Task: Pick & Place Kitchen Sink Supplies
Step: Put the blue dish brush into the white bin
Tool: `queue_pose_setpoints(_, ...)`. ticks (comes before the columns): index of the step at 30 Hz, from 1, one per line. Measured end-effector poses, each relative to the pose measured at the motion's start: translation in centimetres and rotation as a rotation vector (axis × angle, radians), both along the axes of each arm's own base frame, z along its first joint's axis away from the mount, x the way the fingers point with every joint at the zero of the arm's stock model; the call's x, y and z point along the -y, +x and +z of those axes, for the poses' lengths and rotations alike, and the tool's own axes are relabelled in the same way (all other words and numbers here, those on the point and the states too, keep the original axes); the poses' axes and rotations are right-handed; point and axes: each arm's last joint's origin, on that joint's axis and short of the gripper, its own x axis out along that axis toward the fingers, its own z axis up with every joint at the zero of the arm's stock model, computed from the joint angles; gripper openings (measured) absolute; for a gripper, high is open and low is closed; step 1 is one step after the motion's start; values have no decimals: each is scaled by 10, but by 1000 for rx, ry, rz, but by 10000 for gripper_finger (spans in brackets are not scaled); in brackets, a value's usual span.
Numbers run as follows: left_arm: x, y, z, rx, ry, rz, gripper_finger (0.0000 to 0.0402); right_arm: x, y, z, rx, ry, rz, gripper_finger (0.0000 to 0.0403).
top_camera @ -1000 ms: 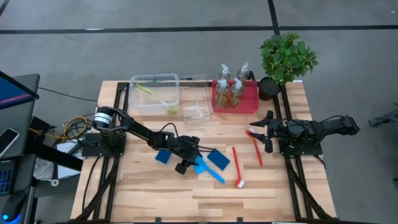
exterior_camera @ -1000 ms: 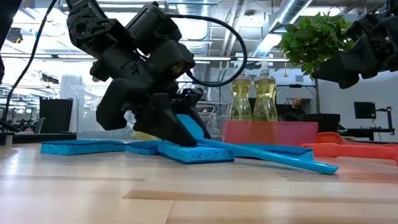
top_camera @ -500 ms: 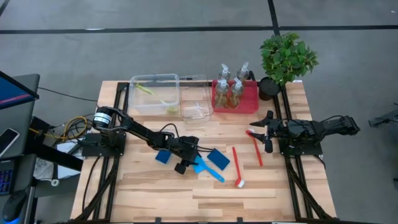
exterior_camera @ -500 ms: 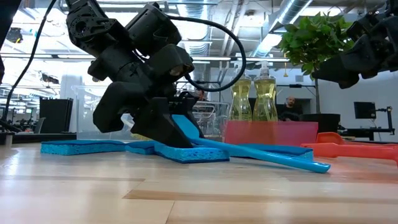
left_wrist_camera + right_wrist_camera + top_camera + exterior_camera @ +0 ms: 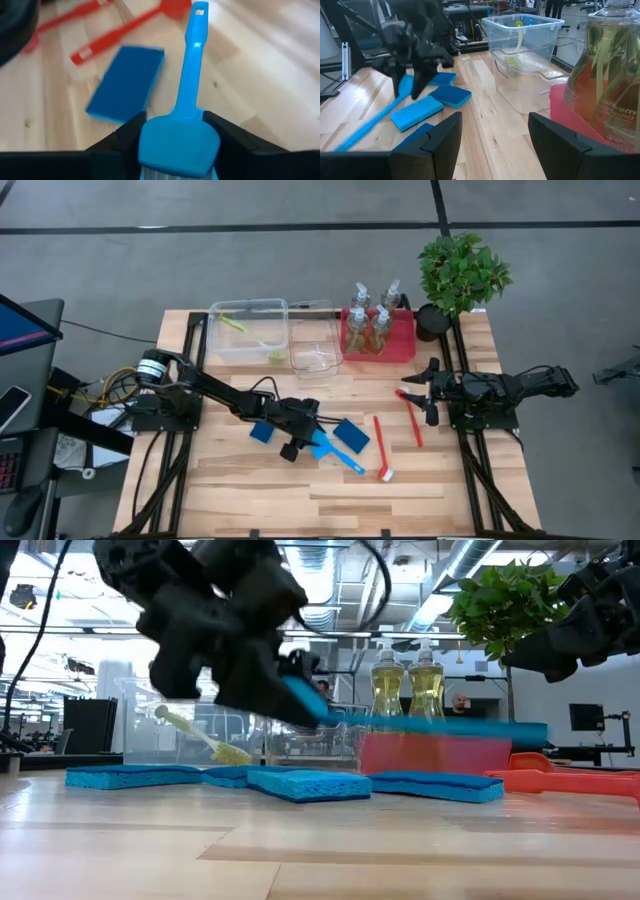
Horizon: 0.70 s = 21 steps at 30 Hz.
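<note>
One slim blue long-handled plastic brush (image 5: 420, 726) hangs level above mid-counter, head clenched in the left gripper (image 5: 177, 131) fingers for carrying; the right gripper (image 5: 432, 392) waits, fingers spread, near the right edge.

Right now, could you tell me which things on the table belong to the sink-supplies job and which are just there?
Job:
blue long-handled brush, in the left gripper
flat blue sponges
red brushes
clear pump bottles
green brush

Just there:
clear plastic bins
red tray
potted plant
</note>
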Motion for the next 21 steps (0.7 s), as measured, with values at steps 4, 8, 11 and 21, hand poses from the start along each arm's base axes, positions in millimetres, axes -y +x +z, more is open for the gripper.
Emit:
queue_pose_setpoints(4, -1, -2, 18, 47, -34, 16, 187, 0, 0, 0, 0, 0, 0, 221)
queue_pose_setpoints(8, -1, -6, 36, 94, -68, 29, 191, 0, 0, 0, 0, 0, 0, 221)
queue_pose_setpoints(11, -3, -11, 52, 128, -68, 61, 175, 0, 0, 0, 0, 0, -1, 221)
queue_pose_setpoints(21, -16, -47, 109, 208, 2, 223, 186, 0, 0, 0, -1, 0, 0, 221)
